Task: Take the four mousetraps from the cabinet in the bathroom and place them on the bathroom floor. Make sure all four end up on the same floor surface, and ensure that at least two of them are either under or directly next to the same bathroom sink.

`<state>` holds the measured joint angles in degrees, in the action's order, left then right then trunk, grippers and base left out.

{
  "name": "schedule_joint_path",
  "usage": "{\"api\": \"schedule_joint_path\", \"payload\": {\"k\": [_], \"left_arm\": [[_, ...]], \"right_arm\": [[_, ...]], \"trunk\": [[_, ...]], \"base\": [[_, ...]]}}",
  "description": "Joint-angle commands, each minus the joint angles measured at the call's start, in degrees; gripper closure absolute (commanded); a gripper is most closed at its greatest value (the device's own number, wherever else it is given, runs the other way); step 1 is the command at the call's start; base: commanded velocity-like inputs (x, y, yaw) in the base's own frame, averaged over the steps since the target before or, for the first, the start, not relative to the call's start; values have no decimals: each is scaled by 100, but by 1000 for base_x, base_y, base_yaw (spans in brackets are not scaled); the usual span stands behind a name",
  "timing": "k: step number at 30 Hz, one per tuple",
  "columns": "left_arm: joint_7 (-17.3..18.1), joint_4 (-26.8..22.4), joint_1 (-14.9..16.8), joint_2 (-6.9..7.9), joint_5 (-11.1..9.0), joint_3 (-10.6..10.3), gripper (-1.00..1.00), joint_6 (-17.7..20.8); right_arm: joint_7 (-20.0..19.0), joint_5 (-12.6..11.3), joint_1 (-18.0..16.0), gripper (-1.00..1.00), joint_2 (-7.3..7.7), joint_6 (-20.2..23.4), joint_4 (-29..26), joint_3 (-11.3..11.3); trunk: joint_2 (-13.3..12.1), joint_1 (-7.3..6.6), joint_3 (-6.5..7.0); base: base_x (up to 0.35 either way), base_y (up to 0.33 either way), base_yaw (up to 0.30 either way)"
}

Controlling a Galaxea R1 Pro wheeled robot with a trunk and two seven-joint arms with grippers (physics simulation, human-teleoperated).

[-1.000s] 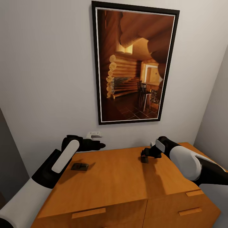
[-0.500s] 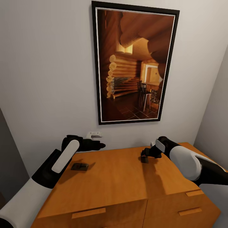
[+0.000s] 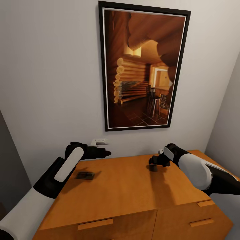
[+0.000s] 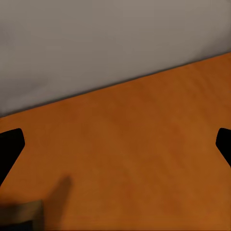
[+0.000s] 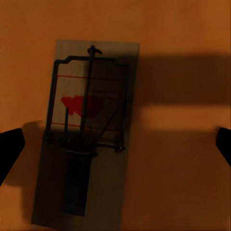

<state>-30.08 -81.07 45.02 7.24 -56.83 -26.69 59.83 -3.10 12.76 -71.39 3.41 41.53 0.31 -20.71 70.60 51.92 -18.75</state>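
Now the right pincer is hovering open directly above the flat tan wooden mousetrap at centre frame, fingertips straddling across its long axis.

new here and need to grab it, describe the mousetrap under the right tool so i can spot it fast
Find the orange-brown cabinet below the tall framed picture. On its top, toward the right, the right tool hovers open over a mousetrap. Unlike the other mousetrap, near the left arm, this one lies directly beneath that tool.

No readable text, label or number anywhere.
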Motion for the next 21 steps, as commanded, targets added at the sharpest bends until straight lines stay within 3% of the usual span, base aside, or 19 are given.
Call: {"api": "schedule_joint_path", "payload": {"k": [1, 21], "left_arm": [[-60, -5, 7, 5, -57, -11, -100, 3], [-62, -5, 7, 5, -44, -12, -100, 3]], "right_arm": [[-33, 60, -7, -100, 1, 18, 3, -21], [-33, 60, -7, -100, 4, 20, 4, -21]], "trunk": [[5, 1, -8], [5, 1, -8]], "base": [[0, 59, 0], [0, 12, 0]]}}
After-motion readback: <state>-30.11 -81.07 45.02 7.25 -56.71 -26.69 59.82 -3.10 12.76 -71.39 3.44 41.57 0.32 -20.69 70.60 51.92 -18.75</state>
